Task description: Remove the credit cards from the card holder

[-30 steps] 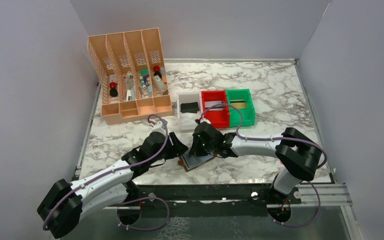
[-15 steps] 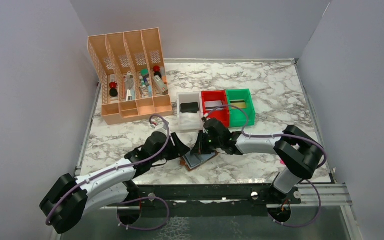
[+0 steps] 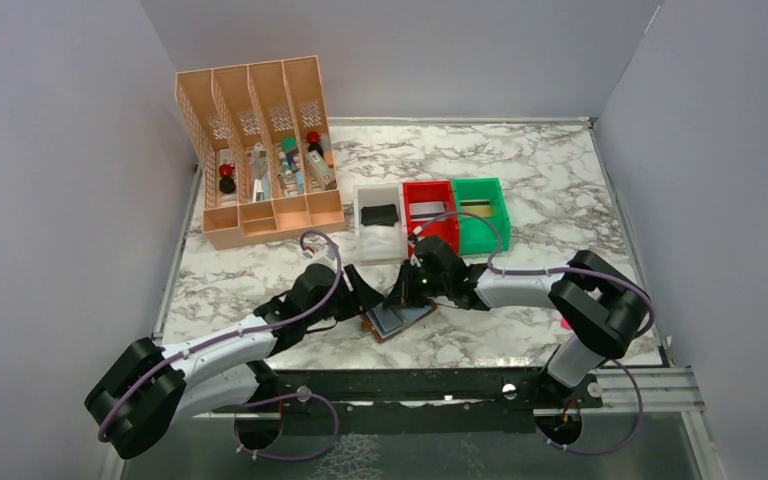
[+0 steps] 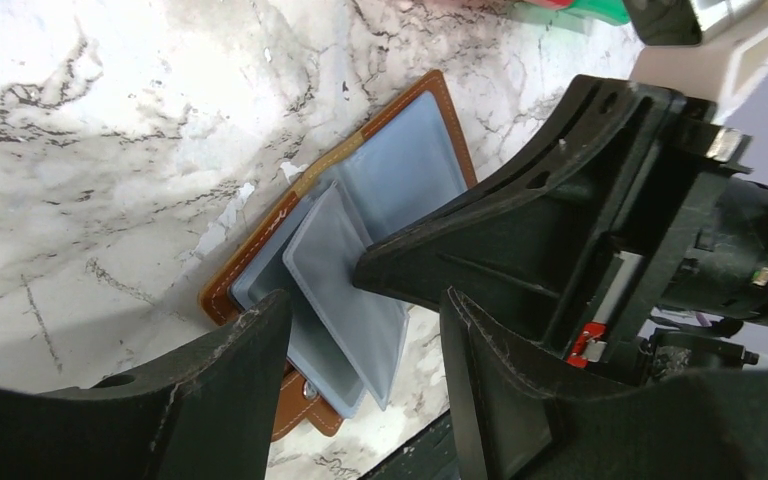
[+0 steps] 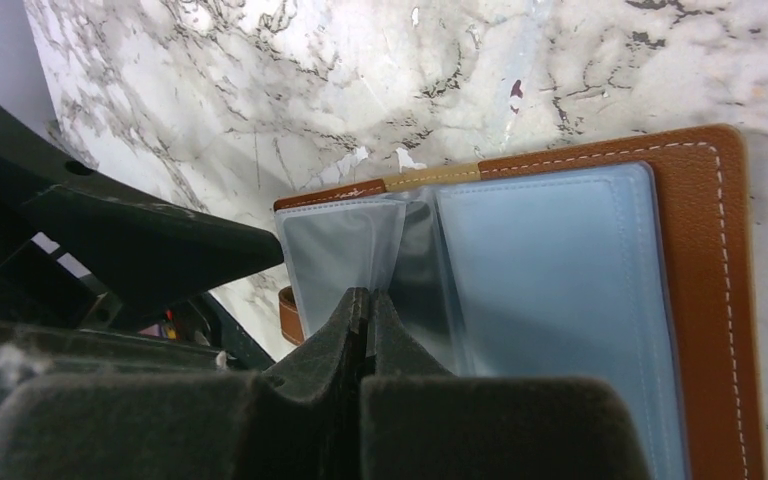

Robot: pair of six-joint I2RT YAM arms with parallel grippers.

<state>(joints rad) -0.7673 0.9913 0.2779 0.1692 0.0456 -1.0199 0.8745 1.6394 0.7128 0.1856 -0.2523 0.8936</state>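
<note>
Seen from above: card holder point(image 3: 397, 322) lying open on the marble table point(image 3: 560, 190), just below and between the left gripper point(image 3: 358, 296) and right gripper point(image 3: 403, 293). Both arms stretched low and forward, wrists turned inward to meet over it. No loose card beside either claw. Something flat and grey in the red bin point(image 3: 438, 240) beyond the right claw, perhaps a card, too small to tell. From the left wrist: fingers spread, closing on nothing, one clear sleeve point(image 4: 335, 290) tilted up in the gap, the right claw's tip touching its edge. From the right wrist: fingers pressed together, tips at that raised sleeve near the holder's spine; cannot tell whether anything is pinched. Judged early or midway, with no card visibly drawn out here yet.
</note>
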